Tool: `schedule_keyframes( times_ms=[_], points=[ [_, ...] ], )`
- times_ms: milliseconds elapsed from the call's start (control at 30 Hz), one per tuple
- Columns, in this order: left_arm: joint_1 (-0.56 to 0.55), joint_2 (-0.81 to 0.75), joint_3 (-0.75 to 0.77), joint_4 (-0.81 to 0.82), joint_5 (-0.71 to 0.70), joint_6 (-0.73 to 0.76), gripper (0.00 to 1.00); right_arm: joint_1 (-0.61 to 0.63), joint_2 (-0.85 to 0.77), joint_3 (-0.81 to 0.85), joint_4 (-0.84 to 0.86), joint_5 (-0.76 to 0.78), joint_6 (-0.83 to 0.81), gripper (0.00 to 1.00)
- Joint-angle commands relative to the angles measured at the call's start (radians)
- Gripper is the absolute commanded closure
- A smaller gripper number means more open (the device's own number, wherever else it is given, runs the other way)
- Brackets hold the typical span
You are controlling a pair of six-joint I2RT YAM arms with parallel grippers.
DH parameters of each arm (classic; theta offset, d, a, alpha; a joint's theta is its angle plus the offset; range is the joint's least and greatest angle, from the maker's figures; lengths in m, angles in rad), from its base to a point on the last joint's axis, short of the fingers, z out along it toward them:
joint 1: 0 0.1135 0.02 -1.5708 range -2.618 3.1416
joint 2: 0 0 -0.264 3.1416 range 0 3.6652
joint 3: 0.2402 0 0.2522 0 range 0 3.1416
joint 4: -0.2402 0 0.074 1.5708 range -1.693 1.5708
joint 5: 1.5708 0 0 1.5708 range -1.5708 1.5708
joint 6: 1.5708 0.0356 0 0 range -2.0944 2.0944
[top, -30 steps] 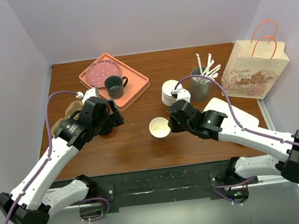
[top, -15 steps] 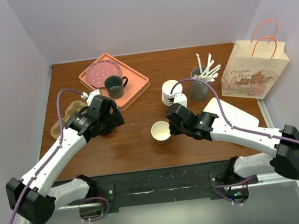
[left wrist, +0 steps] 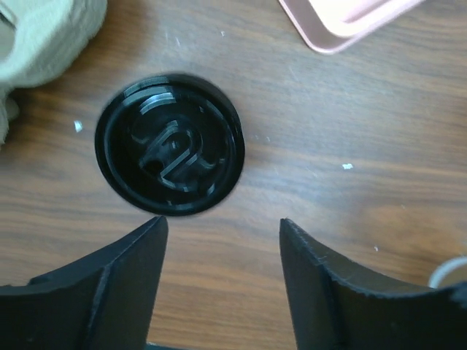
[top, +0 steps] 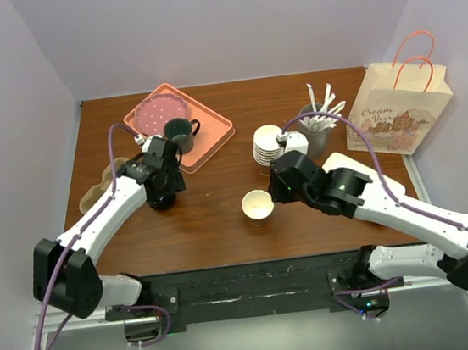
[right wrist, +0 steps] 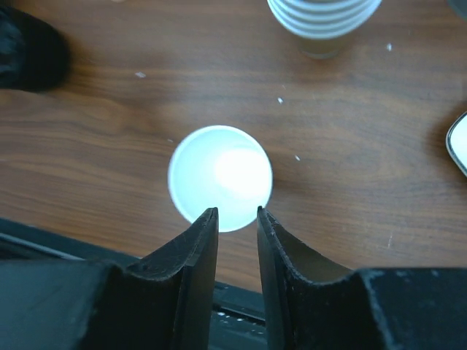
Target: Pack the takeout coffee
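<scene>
1. The paper cup (top: 258,206) stands upright on the desk (top: 216,169), a little right of the middle and toward the near edge. It has no lid on, and its white inside is open to view.
2. The right claw (right wrist: 235,211) hangs at the rim on the cup's right side. Its fingers (right wrist: 193,270) are parted by a narrow gap that is wider than the cup wall, and wood shows through it. The claw is released and clamps nothing.
3. The black lid (left wrist: 169,153) lies flat on the desk, well apart from the cup to its left. It is just on the near side of the pink tray (top: 212,135).
4. The left claw (left wrist: 222,221) hovers over the lid and is released, with its jaws standing wide apart. In the left wrist view the lid lies just beyond the fingertips, not between them, and neither finger touches it.
5. A beige pulp carrier (top: 102,181) sits left of the lid, near the desk's left edge.
6. The pink tray, at the far left, holds a pink plate (top: 156,114) and a dark green mug (top: 179,135) side by side.
7. A stack of white cups (top: 266,147) stands just beyond the paper cup. To the right of the stack is a grey holder (top: 315,138) with white sticks in it.
8. A paper bag (top: 397,112) with orange handles stands upright at the far right corner of the desk.
</scene>
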Motion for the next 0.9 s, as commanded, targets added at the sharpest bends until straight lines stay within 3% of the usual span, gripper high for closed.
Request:
schedule_keyframes(
  times_ms=[0,867],
  points=[
    [0.019,0.045,0.076,0.055,-0.043,0.083,0.36,0.004,-0.085,0.072,-0.070,0.018,-0.021,0.68],
    [0.022,0.234,0.105,0.109,-0.056,0.138,0.69,0.004,-0.104,0.130,-0.069,-0.004,-0.142,0.71]
  ],
)
